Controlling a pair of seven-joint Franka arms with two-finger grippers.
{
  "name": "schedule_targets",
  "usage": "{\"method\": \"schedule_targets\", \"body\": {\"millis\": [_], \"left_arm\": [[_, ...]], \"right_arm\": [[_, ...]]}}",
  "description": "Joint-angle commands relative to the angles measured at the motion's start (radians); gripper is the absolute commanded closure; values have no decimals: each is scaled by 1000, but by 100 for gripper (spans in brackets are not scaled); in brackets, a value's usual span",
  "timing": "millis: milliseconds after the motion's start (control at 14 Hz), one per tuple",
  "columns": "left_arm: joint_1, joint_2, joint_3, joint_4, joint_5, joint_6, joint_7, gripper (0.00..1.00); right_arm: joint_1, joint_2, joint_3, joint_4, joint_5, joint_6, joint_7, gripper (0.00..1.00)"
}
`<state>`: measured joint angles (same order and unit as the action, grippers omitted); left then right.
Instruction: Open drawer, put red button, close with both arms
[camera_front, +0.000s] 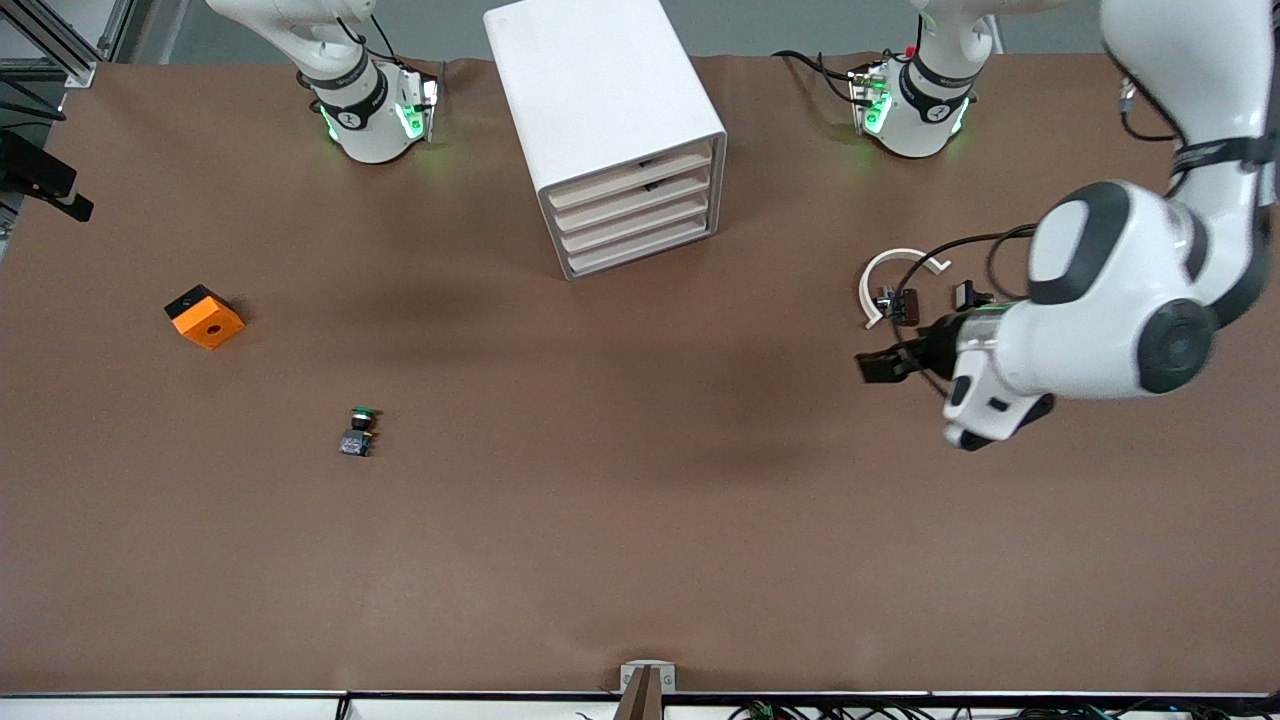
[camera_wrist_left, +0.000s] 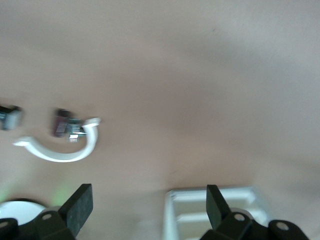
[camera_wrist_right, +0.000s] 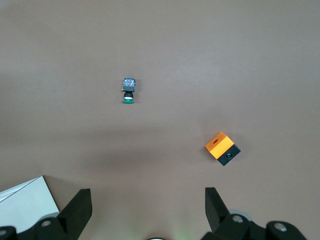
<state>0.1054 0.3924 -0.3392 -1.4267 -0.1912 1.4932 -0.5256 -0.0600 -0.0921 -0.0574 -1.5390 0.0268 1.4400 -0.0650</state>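
- No text, label, brand, number or sign is readable on any surface in the three views.
- The black bands (camera_front: 352, 108) on the two arm bases carry small white marks; they cannot be made out as characters.
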Motion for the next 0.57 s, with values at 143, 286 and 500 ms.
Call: {"method": "schedule_targets", "body": {"millis": [143, 286, 500], "left_arm": [[-20, -203, 188, -63, 16, -168, 353, 0], [-105, -311, 343, -150, 18, -179, 444, 0], [-89, -444, 364, -253, 68, -148, 525, 0]], "right_arm": [[-23, -28, 11, -27, 15, 2, -15, 0], [-23, -28, 11, -27, 10, 3, -15, 0], [-23, -29, 11, -27, -7, 3, -18, 0]]}}
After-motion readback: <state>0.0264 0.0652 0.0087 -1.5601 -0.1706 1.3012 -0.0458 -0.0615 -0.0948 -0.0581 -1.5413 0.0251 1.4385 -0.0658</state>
